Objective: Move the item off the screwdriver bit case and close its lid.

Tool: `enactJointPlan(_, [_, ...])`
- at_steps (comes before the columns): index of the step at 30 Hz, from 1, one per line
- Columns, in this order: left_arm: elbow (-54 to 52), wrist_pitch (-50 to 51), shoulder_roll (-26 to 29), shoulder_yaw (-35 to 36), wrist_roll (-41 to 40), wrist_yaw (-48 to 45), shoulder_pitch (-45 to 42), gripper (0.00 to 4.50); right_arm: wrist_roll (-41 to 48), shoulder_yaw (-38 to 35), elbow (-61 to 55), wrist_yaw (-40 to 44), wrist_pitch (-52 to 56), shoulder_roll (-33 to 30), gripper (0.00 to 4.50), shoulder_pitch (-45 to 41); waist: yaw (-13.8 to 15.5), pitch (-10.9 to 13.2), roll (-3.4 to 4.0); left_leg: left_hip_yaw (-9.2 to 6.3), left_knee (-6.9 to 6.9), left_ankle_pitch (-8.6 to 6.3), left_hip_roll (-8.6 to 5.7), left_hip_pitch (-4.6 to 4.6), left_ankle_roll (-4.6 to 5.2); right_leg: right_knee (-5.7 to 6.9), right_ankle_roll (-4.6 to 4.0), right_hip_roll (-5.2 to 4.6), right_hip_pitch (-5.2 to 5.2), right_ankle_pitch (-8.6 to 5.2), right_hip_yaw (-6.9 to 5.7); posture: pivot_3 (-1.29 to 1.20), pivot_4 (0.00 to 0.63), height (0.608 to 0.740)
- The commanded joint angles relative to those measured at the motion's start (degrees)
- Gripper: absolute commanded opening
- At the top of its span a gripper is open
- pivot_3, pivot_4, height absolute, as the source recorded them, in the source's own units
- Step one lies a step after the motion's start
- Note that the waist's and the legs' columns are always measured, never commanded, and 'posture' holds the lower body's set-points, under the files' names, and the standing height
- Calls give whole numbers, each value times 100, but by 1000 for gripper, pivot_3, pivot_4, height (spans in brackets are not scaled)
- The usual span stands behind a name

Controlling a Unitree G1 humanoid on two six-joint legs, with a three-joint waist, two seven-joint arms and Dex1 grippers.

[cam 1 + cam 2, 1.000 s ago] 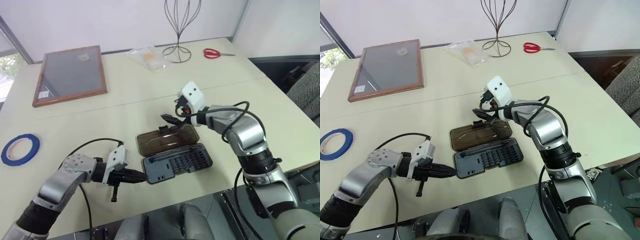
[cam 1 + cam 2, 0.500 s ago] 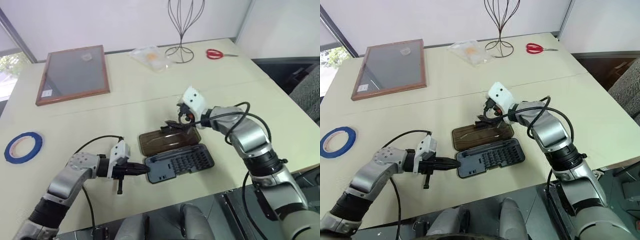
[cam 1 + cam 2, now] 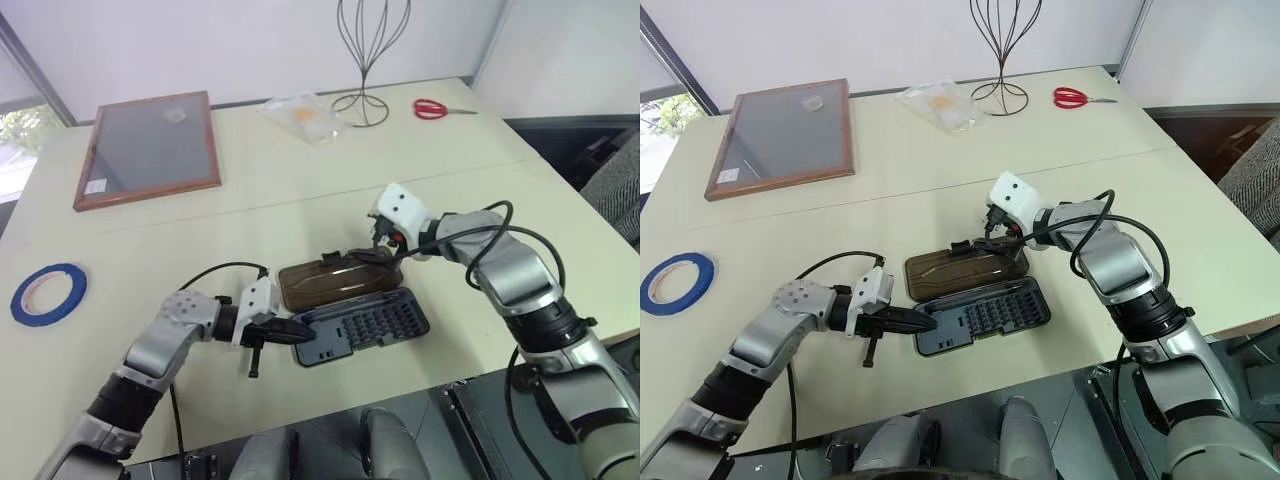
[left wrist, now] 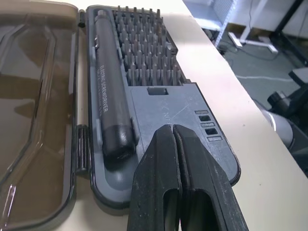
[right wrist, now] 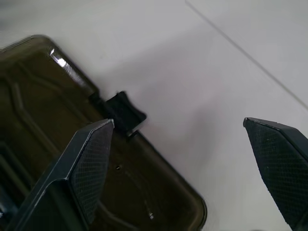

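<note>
**A:** Tape [image 3: 47, 294] status for you: one blue roll, flat on the table [image 3: 250, 215] at the far left edge, well apart from the case. Nothing sits on the case.

**B:** Case?

**A:** One bit case [image 3: 360, 328], lying open near the front edge of the table. Lid [image 3: 335, 281] is folded flat on the table behind the tray, latch tab [image 5: 124, 112] on its far edge. In the left wrist view you see one dark driver handle [image 4: 109, 109] in the tray beside rows of bits; too small and too many to count reliably. That view cuts the lid off at the frame edge.

**B:** Grippers?

**A:** Left gripper [image 3: 296, 328]: fingers pressed together, nothing between them, tip at the left end of the tray. Contact with the tray you can't confirm; the fingers cover that spot. Right gripper [image 3: 993, 240]: fingers spread wide, empty, over the lid's far edge by the latch tab. One finger [image 5: 91, 166] overlaps the lid in its wrist view; touching or hovering, can't tell.

**B:** Rest of the table?

**A:** One wood-framed board [image 3: 147, 149], one wire stand [image 3: 362, 60] with its top cut off, one clear bag [image 3: 297, 113] with contents hard to make out, one pair of red scissors [image 3: 436, 107].
</note>
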Motion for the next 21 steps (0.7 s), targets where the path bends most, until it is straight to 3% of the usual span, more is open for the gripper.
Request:
enactJointPlan(1, [234, 6, 13, -234, 329, 30, 119, 39, -196, 115, 467, 382, -536, -4, 4500, -312, 0, 0, 1, 0, 0, 0, 0, 0, 0, 0, 0, 0, 0, 0, -1, 0, 150, 740])
enactJointPlan(21, [212, -61, -87, -290, 401, 168, 154, 39, -918, 257, 3207, 1172, -2237, 534, 4500, -1135, 3, -4, 4, -4, 1, 1, 0, 3, -1, 1, 0, 0, 2, 0, -1, 0, 150, 740])
